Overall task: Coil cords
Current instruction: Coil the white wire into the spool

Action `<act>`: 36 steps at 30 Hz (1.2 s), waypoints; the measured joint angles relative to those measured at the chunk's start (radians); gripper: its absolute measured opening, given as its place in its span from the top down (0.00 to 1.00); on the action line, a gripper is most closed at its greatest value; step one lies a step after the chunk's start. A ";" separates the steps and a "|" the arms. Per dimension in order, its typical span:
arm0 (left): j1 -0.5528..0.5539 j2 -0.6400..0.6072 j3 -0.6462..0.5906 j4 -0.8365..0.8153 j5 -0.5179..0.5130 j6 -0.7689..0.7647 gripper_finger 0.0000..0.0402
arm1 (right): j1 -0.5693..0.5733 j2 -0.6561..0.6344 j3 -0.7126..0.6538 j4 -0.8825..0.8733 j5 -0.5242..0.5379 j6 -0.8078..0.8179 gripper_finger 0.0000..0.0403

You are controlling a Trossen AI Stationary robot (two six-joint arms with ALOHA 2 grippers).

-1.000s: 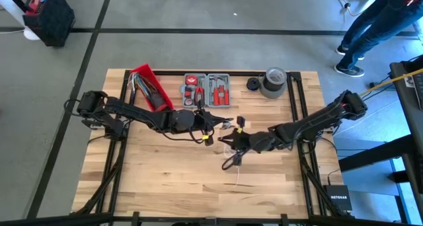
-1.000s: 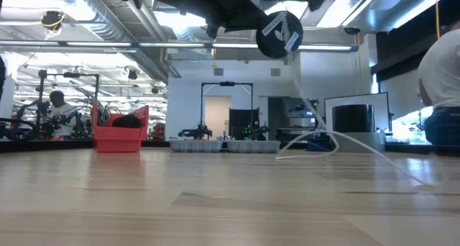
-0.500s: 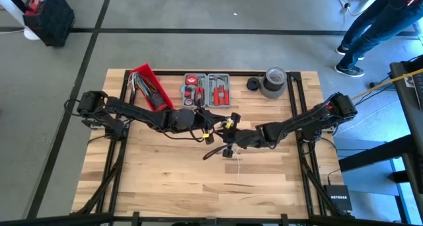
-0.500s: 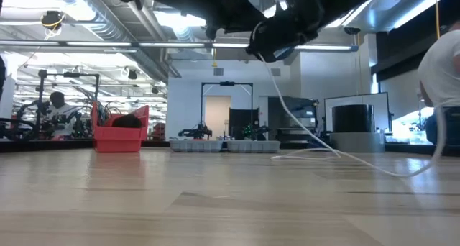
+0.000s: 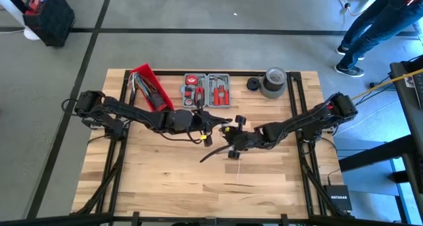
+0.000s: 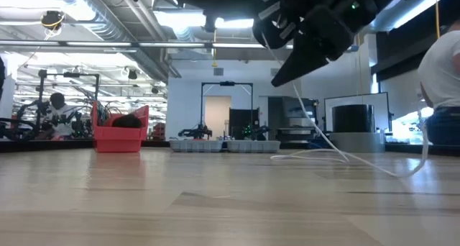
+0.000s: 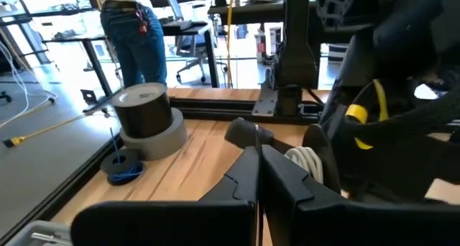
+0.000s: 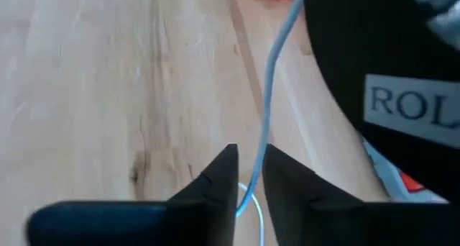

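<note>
The white cord (image 6: 310, 114) runs from my two grippers down to the table, where its slack (image 6: 316, 155) lies. Several white loops (image 7: 303, 160) are bunched at my left gripper (image 5: 226, 125), which is shut above the table's middle. My right gripper (image 5: 205, 158) is just on the near side of it, tipped down toward the left near side (image 6: 279, 79), and partly open around the cord. I cannot make out the black cord in any view. My left gripper (image 7: 257, 151) is shut, with the white loops right beside its fingertips. The fingers themselves hide where they meet the cord, so I cannot tell which part they have. The loops are clear of the table. My right gripper (image 8: 249, 154) has a single strand of the white cord (image 8: 251, 192) between its two fingers. The strand lies along the gap, not across it. The fingers slant down toward the table's left near side. Beyond the tips the strand runs on to the left arm (image 8: 277, 52).
Along the far edge stand a red bin (image 5: 149, 87), a tool tray (image 5: 206, 89), a small black spool (image 5: 253, 84) and a grey tape roll (image 5: 273, 82). A person (image 5: 377, 21) stands beyond the far right corner. Bare wood lies toward the near edge (image 5: 165, 186).
My right gripper has gone down toward the table, in under the left gripper. It has turned from pointing left to slanting down and left. The hanging stretch of white cord has swung with it, and its slack on the table has shifted.
</note>
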 joint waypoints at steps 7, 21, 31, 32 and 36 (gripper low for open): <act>-0.001 0.002 0.000 -0.015 -0.003 0.011 1.00 | 0.017 -0.088 0.081 -0.260 -0.084 0.057 0.67; -0.004 0.002 -0.001 -0.011 -0.005 0.013 1.00 | 0.113 -0.107 -0.087 -0.065 -0.007 0.077 0.63; -0.003 0.002 -0.001 -0.009 -0.005 0.023 1.00 | 0.111 -0.088 -0.179 0.162 -0.007 0.069 0.63; -0.003 0.002 -0.001 -0.009 -0.005 0.024 1.00 | 0.111 -0.083 -0.178 0.179 -0.006 0.068 0.63; -0.003 0.002 -0.001 -0.009 -0.005 0.025 1.00 | 0.111 -0.037 -0.178 0.220 -0.005 0.063 0.65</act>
